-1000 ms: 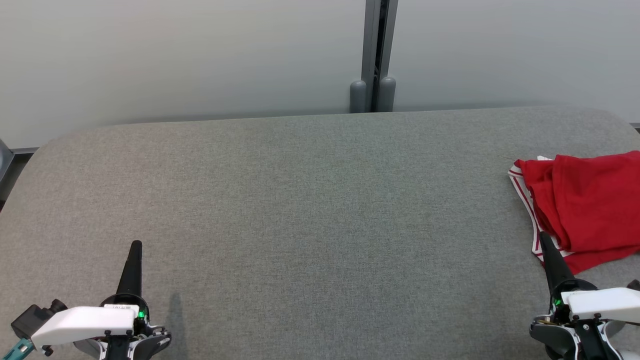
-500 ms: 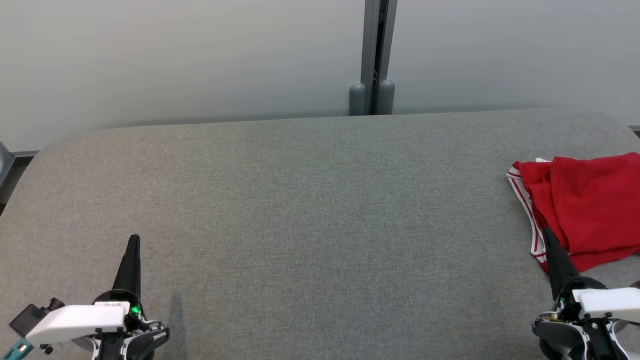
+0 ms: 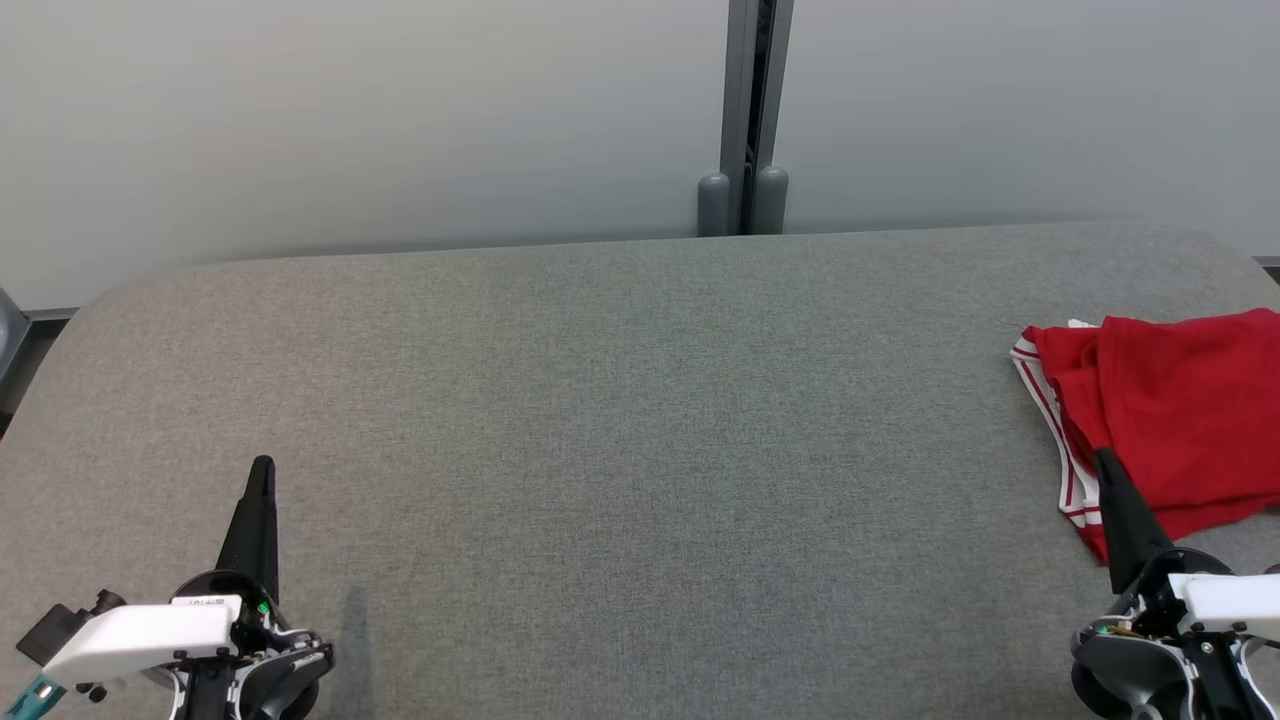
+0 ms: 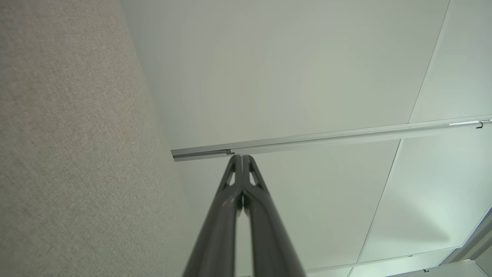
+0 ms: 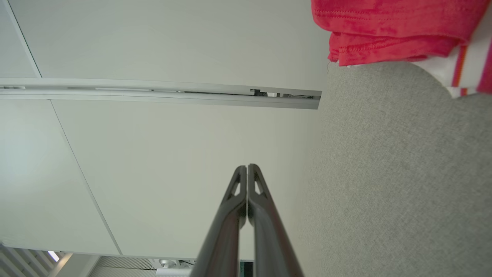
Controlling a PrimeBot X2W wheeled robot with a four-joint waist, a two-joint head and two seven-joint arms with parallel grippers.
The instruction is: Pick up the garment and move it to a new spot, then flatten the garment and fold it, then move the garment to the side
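Lying folded at right end of table (image 3: 640, 450): garment (image 3: 1170, 420). Left gripper (image 3: 262, 468) and right gripper (image 3: 1104, 458) both clenched, empty, right one near it.

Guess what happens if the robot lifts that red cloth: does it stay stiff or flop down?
Probably floppy: the red cloth lies in soft, wrinkled layers, so it should droop and may unfold. It looks thin, so likely light. Pushed, it would probably bunch up instead of sliding, since the grey table cover looks rough and woven.
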